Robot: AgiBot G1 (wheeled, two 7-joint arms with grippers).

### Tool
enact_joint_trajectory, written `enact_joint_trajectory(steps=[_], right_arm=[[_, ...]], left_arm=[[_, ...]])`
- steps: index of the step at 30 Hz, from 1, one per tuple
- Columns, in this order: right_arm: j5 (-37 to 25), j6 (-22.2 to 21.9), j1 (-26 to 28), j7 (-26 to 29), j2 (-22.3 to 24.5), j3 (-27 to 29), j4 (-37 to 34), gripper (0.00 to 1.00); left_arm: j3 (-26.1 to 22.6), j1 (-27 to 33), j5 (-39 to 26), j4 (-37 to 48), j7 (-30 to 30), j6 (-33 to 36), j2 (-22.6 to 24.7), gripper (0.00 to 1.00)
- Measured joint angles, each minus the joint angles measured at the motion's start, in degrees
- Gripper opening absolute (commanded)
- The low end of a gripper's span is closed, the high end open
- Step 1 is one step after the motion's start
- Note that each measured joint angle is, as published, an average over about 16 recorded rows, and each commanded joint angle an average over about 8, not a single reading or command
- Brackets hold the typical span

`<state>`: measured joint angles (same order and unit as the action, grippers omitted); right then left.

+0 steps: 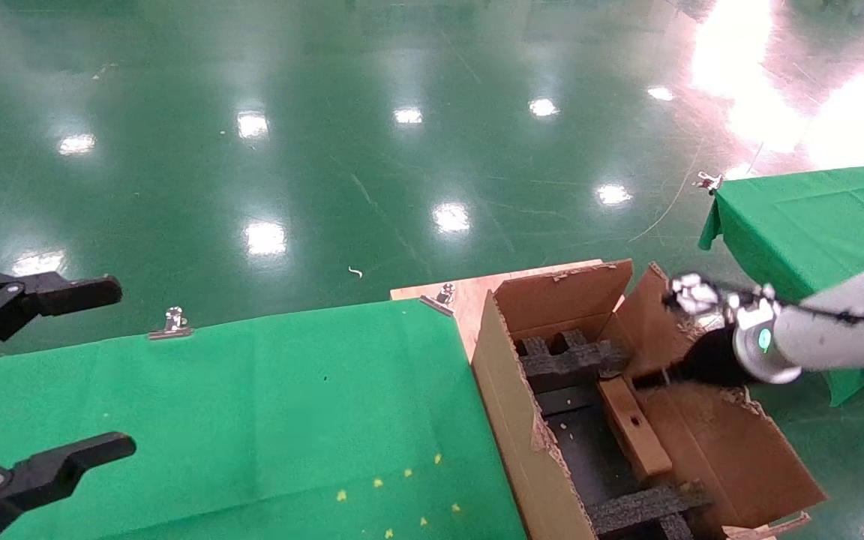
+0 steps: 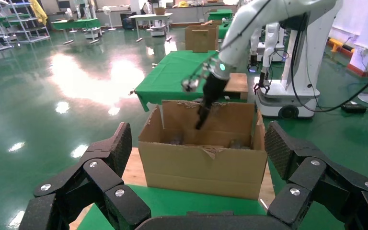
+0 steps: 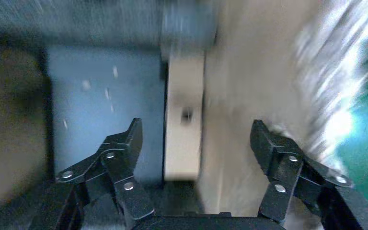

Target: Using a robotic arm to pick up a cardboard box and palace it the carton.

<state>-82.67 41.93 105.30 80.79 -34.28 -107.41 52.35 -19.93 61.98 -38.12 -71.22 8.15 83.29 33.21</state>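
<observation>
Right gripper (image 3: 194,143) spread wide, empty, hanging above the box (image 3: 184,120) without touching it. Box lies inside the carton (image 1: 529,442), along its right wall, between the foam inserts (image 1: 571,358). Left gripper (image 1: 34,375) parked wide open over the desk's (image 1: 252,405) left edge.

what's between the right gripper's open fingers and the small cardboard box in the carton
Nothing. In the right wrist view the right gripper hangs open above the cardboard box, with only air between. The box stands on edge inside the carton.
</observation>
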Motion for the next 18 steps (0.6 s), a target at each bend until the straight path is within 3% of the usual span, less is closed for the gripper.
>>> enact_joint_trajectory(steps=[8,18], right_arm=[[5.32,3.1,7.65,-5.22,2.1,4.95,6.47,1.0],[19.31,11.49,13.13,-13.3,3.14,12.18,11.92,1.0]], left_arm=[[0.0,0.0,0.0,0.0,0.0,0.0,0.0,1.0],[0.0,0.0,0.01,0.0,0.0,-0.01,0.0,1.0]])
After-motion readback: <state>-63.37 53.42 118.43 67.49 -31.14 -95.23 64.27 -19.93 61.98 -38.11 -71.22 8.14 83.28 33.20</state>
